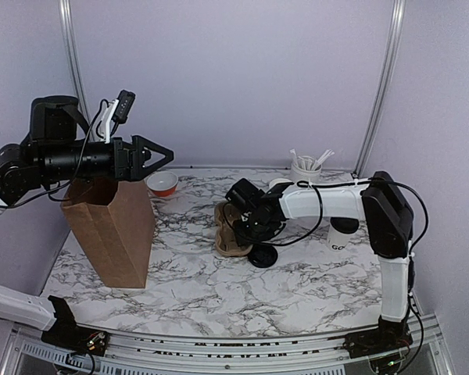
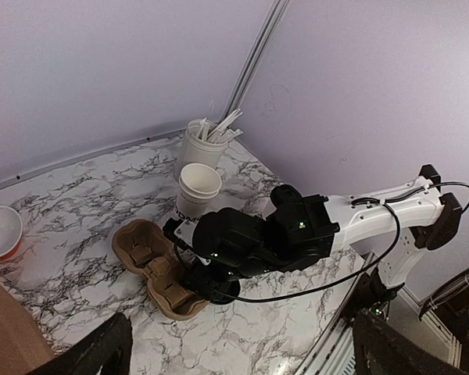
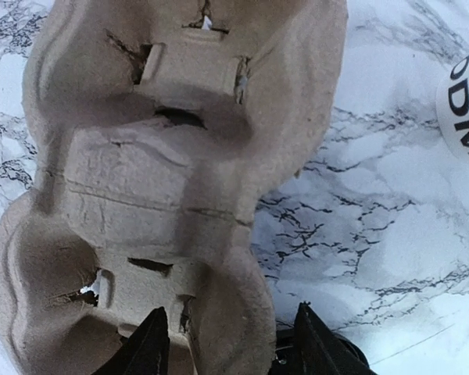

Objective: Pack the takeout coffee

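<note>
Bag [image 1: 109, 226]: tall brown paper, standing open at the left. Left gripper [image 1: 162, 158] hangs above its mouth, jaws spread wide, empty.

Carrier [image 1: 230, 230]: moulded pulp, mid-table. Right gripper [image 3: 230, 344] sits low over its near end, jaws part-way apart, clamped on nothing I can see.

Cup [image 2: 198, 187]: upright, behind and right of the carrier, apart from it, just in front of the stirrer cup [image 2: 201, 141]. Looks light and thin-walled, so a hard pinch would likely buckle it. Best taken gently across the upper wall, under the rolled rim.

A second lettered cup [image 1: 342, 238] shows under the right forearm.

Lid [image 1: 263, 255]: black, flat on the table [image 1: 219, 297], just beside the carrier's near end. Probably slick and shallow; pinch it across the rim.
</note>
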Controlling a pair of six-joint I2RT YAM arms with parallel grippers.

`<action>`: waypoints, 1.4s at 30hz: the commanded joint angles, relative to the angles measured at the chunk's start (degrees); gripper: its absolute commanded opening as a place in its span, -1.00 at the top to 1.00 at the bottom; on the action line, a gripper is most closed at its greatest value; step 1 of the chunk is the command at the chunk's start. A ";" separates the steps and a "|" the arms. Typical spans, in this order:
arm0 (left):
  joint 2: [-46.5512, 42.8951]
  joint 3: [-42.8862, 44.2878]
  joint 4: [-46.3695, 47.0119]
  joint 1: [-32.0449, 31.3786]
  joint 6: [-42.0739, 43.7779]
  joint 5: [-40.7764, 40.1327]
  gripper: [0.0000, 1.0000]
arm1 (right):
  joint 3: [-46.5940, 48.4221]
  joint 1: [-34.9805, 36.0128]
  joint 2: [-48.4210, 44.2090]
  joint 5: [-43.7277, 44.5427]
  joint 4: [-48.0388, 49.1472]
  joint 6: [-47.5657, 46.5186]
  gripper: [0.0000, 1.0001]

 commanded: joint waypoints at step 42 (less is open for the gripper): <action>-0.15 -0.05 2.36 -0.41 1.91 -2.20 -0.98 | 16.65 7.34 7.55 -0.15 -4.55 -0.63 0.22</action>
